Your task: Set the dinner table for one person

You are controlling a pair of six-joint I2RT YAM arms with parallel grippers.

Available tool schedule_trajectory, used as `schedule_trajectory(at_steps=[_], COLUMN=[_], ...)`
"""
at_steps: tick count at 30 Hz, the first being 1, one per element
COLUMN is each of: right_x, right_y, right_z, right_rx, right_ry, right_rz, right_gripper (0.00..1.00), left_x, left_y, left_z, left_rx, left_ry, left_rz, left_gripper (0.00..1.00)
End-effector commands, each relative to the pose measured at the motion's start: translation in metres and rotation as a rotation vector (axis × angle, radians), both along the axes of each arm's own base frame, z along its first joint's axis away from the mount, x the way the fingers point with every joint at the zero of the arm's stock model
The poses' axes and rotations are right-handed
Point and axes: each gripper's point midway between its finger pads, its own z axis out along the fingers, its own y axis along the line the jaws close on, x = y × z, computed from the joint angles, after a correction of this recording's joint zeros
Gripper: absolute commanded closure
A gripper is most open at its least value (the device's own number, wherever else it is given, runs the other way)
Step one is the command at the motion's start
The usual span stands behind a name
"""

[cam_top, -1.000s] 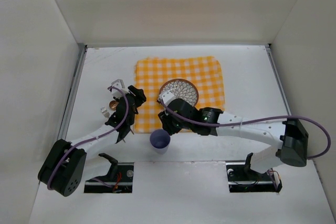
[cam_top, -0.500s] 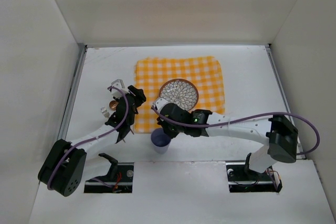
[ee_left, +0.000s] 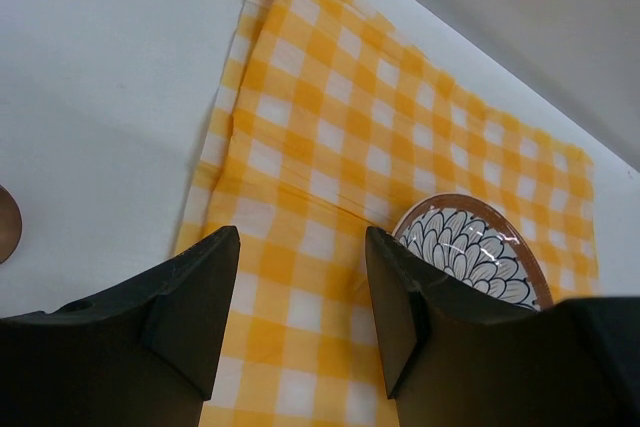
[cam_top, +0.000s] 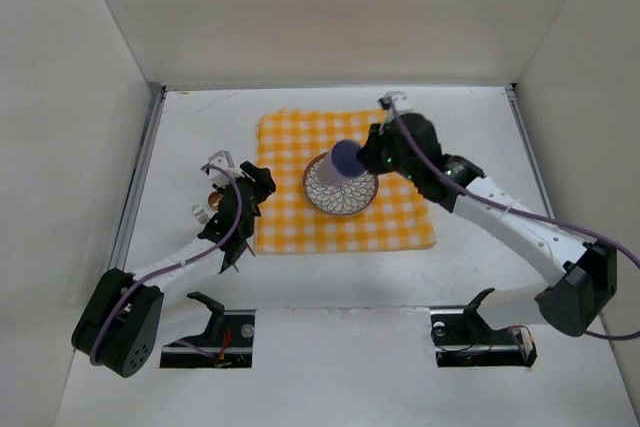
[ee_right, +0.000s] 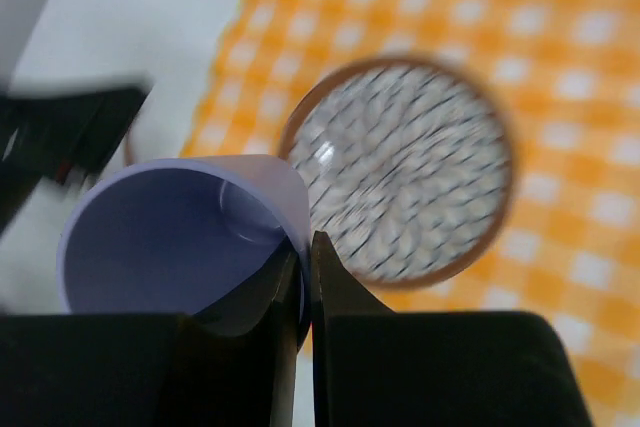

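Right fingers (ee_right: 338, 312) pinch cup (ee_right: 170, 247) rim, arm extended above plate (ee_right: 410, 177).

cloth (cam_top: 345, 137): yellow-white check | plate (cam_top: 335, 197): white, dark petal pattern, brown rim | cup (cam_top: 347, 157): lilac | table (cam_top: 200, 127): white

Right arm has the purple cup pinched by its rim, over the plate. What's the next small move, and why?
Probably carry the purple cup sideways to the bare checked cloth beside the plate before lowering it. The right gripper pinches the cup's rim with the cup hanging over the plate, and a cup belongs beside the plate, not on it.
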Motion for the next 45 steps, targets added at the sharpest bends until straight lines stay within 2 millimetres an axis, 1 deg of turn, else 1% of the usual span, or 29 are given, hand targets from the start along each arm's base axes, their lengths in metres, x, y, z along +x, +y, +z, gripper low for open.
schedule_trajectory(at_steps=[1,2,3,4,5,7,9,13,16,19,21,23,28,31,33,35,36,39,40,42,45], right_x=[0.075,0.098,0.118,0.137,0.155,0.185,0.208,0.238,0.248,0.255,0.257,0.259,0.261,0.264,0.266,0.268,0.269,0.273,0.273,0.273,0.274], right_y=[-0.048,-0.07,-0.087,-0.103,-0.119,-0.144,-0.164,-0.182,-0.186,-0.188,-0.188,-0.188,-0.188,-0.188,-0.188,-0.187,-0.187,-0.184,-0.185,-0.186,-0.186], right_z=[0.051,0.053,0.055,0.053,0.05,0.04,0.024,0.004,-0.012,-0.023,-0.028,-0.037,-0.064,-0.077,-0.082,-0.086,-0.087,-0.081,-0.078,-0.065,-0.034], right_rx=[0.16,0.166,0.167,0.152,0.134,0.097,0.053,-0.017,-0.066,-0.106,-0.119,-0.138,-0.199,-0.213,-0.218,-0.222,-0.219,-0.207,-0.208,-0.197,-0.158], right_ry=[-0.116,-0.118,-0.123,-0.121,-0.114,-0.075,-0.019,0.039,0.089,0.107,0.115,0.136,0.193,0.213,0.217,0.223,0.222,0.208,0.202,0.175,0.113], right_rz=[-0.249,-0.326,-0.381,-0.428,-0.475,-0.544,-0.594,-0.633,-0.639,-0.638,-0.639,-0.636,-0.628,-0.627,-0.626,-0.624,-0.621,-0.618,-0.621,-0.626,-0.633], right_gripper=[0.92,0.92,0.92,0.92,0.92,0.92,0.92,0.92,0.92,0.92,0.91,0.91,0.9,0.89,0.88,0.83,0.8,0.74,0.7,0.61,0.51], left_x=[0.0,0.001,0.001,0.001,0.001,0.0,0.001,0.001,0.003,0.003,0.003,0.004,0.004,0.005,0.005,0.005,0.006,0.006,0.006,0.007,0.009], left_y=[0.003,0.002,0.002,0.0,0.0,-0.001,0.0,-0.002,-0.002,0.0,0.0,0.001,0.001,0.003,0.002,0.003,0.003,0.004,0.004,0.006,0.008], left_z=[0.014,0.013,0.011,0.01,0.011,0.012,0.01,0.008,0.006,0.006,0.007,0.004,0.005,0.001,0.001,0.001,0.0,-0.001,0.0,0.001,0.001], left_rx=[-0.03,-0.027,-0.027,-0.025,-0.027,-0.028,-0.026,-0.025,-0.021,-0.024,-0.026,-0.021,-0.026,-0.025,-0.027,-0.026,-0.025,-0.026,-0.022,-0.018,-0.009], left_ry=[-0.053,-0.047,-0.043,-0.038,-0.04,-0.044,-0.037,-0.032,-0.025,-0.025,-0.028,-0.018,-0.021,-0.011,-0.011,-0.009,-0.007,-0.005,-0.007,-0.01,0.0], left_rz=[0.015,0.014,0.012,0.008,0.007,0.003,0.008,0.002,0.005,0.011,0.011,0.014,0.012,0.02,0.016,0.017,0.019,0.022,0.021,0.03,0.038], left_gripper=[0.49,0.49,0.49,0.49,0.49,0.49,0.49,0.49,0.49,0.49,0.49,0.49,0.49,0.49,0.49,0.49,0.49,0.49,0.49,0.49,0.49])
